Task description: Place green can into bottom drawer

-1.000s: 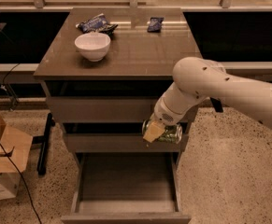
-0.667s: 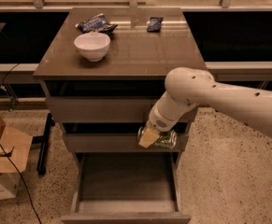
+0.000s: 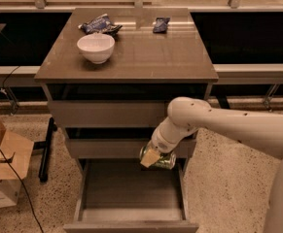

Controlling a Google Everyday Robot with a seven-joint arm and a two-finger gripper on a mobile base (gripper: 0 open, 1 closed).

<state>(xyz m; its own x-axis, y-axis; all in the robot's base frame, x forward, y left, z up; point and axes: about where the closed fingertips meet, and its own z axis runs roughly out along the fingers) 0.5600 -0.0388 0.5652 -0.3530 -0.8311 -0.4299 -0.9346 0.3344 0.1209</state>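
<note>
Camera view, lower centre: the white arm's two-finger gripper (image 3: 152, 157) half hides the small green-and-white drink can (image 3: 164, 160), fingers clamped on it, above the pulled-out grey-brown bottom drawer (image 3: 126, 191), lowest of three, its front cropped. Upper left: one white bowl (image 3: 96, 47), one blue snack packet; another just right of top centre.

You have the green can (image 3: 164, 161) clamped in the hand (image 3: 152, 156), off the worktop and hanging in the air, its green-and-white body showing beside the pale fingers. It sits over the rear right of the bottom drawer (image 3: 126, 191) (a wide, shallow grey-brown tray, pulled out).
</note>
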